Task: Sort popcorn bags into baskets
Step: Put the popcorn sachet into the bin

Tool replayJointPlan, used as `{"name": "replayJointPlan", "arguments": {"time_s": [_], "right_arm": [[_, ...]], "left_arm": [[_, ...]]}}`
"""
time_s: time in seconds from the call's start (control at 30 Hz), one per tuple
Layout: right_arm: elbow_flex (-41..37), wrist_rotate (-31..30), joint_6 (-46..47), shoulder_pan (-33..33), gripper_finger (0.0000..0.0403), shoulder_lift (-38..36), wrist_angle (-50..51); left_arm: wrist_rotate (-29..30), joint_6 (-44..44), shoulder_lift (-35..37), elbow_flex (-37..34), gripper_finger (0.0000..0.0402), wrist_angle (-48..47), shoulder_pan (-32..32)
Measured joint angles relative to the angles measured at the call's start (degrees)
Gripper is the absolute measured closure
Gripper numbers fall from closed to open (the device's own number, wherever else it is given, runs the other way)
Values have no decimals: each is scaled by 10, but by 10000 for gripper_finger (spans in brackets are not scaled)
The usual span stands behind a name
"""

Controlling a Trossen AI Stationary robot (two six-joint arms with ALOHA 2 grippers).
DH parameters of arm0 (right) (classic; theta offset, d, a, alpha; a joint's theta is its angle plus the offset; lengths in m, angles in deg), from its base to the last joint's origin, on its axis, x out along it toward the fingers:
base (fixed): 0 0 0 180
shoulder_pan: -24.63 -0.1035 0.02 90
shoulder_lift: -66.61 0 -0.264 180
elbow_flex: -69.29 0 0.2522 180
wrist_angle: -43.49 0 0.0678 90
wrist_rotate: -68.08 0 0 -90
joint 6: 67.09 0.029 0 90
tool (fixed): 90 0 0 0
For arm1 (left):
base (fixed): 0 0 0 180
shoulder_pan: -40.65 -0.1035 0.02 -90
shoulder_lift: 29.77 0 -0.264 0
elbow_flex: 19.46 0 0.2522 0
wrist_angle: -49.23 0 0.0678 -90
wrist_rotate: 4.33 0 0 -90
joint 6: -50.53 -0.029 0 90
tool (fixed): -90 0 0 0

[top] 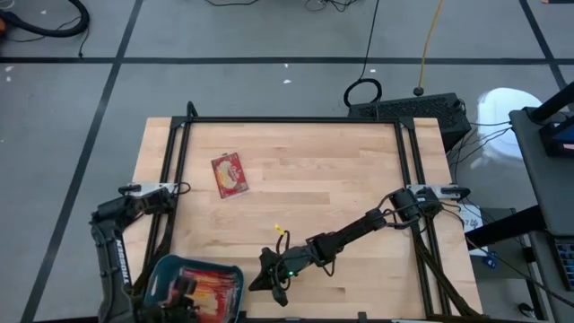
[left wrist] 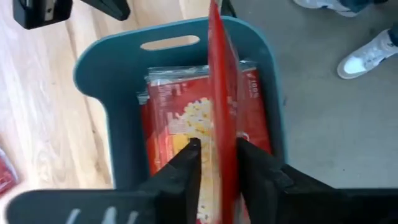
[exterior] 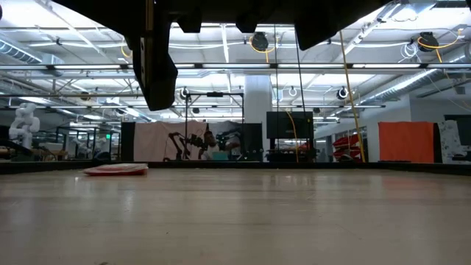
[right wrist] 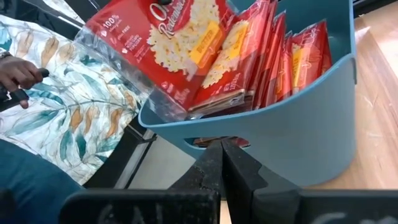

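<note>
On the butcher-block table (top: 323,188), framed by a black rail, both arms reach toward the near edge. At the near left corner sits the teal basket (top: 160,274), a rounded plastic bin with handle slots, overhanging the table edge and filled with red popcorn bags (top: 208,289); the left wrist view shows several lying flat inside (left wrist: 171,102), and the right wrist view shows a row of them standing on edge against the basket wall (right wrist: 292,118). Above the basket hangs the left gripper (left wrist: 216,163), its two dark fingers (left wrist: 186,165) on either side of an upright popcorn bag (left wrist: 222,93) seen edge-on; whether they pinch or have let go of it cannot be told. Right of the basket, near the table's front edge, the right gripper (top: 267,280) is clenched with nothing between its fingers (right wrist: 208,171), pointing at the basket's outer wall, just short of it. Farther back on the left half of the table lies a single popcorn bag (top: 230,175), flat, well apart from both grippers. Beyond the basket, a person in leaf-print fabric (right wrist: 68,118) stands beside the table, and white shoes (left wrist: 367,53) rest on the floor
</note>
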Motion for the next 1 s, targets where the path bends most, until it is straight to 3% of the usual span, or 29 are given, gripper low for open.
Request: {"name": "replayJointPlan", "arguments": {"time_s": [0.4, 0.53, 0.77, 1.0], "right_arm": [[0, 0, -1, 3, 401, 0, 0], [0, 0, -1, 3, 401, 0, 0], [0, 0, 0, 3, 401, 0, 0], [0, 0, 0, 3, 401, 0, 0]], "left_arm": [[-14, 20, 0, 0, 194, 7, 31], [-17, 59, -1, -3, 189, -10, 31], [-66, 72, -2, -31, 199, 56, 31], [-71, 92, 14, -32, 167, 86, 31]]}}
